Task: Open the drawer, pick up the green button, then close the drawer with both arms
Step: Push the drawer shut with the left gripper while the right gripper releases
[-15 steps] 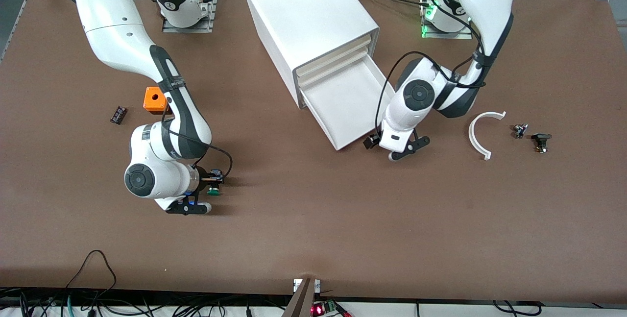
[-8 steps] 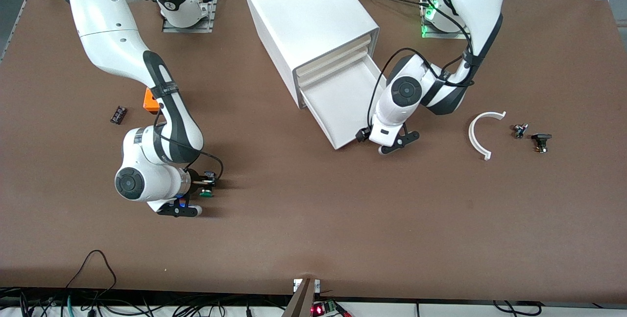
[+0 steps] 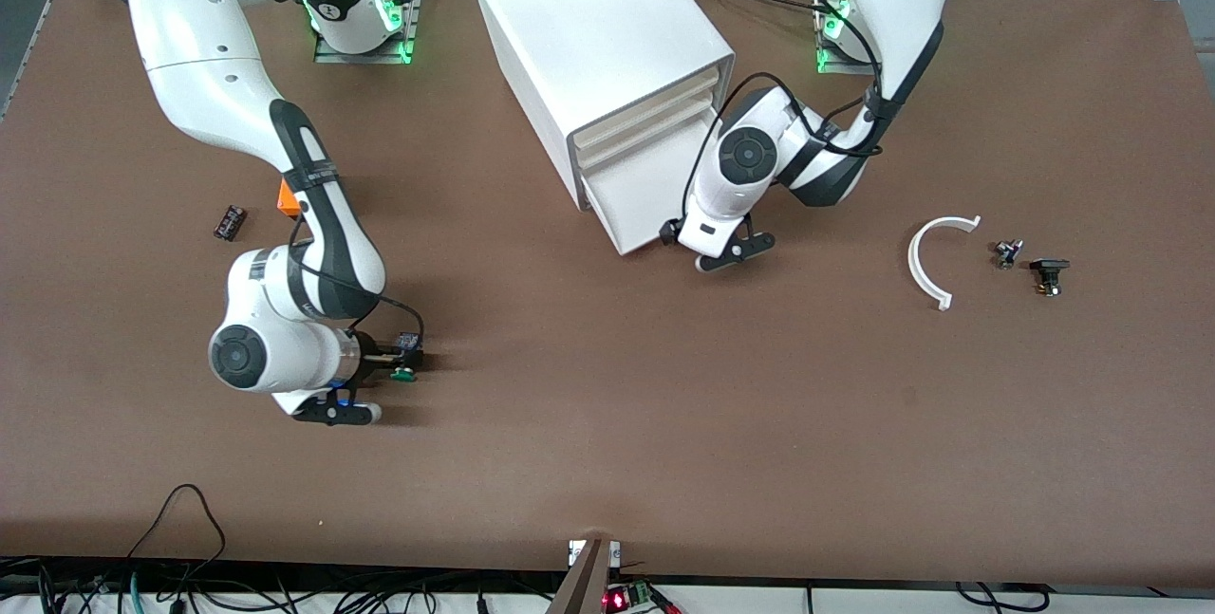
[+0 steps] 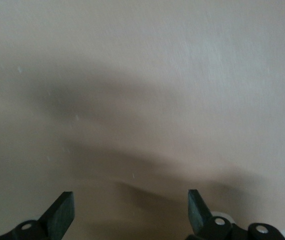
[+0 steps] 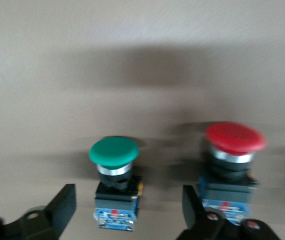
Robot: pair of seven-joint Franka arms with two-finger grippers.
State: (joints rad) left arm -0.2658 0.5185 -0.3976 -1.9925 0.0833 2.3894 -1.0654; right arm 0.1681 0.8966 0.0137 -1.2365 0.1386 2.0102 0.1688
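In the upper middle of the front view, the lowest drawer (image 3: pixel 634 196) of the cabinet (image 3: pixel 588 26) stands partly pulled out, and the left gripper (image 4: pixel 130 210), its fingers apart and holding nothing, is set against the drawer's front. The push is best made squarely along the drawer's line of travel, so that nothing jams and the cabinet is not shoved. In the lower part of that view the button (image 5: pixel 113 172) lies on the table (image 3: pixel 759 424) between the spread fingers of the right gripper (image 5: pixel 129 210), beside a red button (image 5: pixel 234 155).
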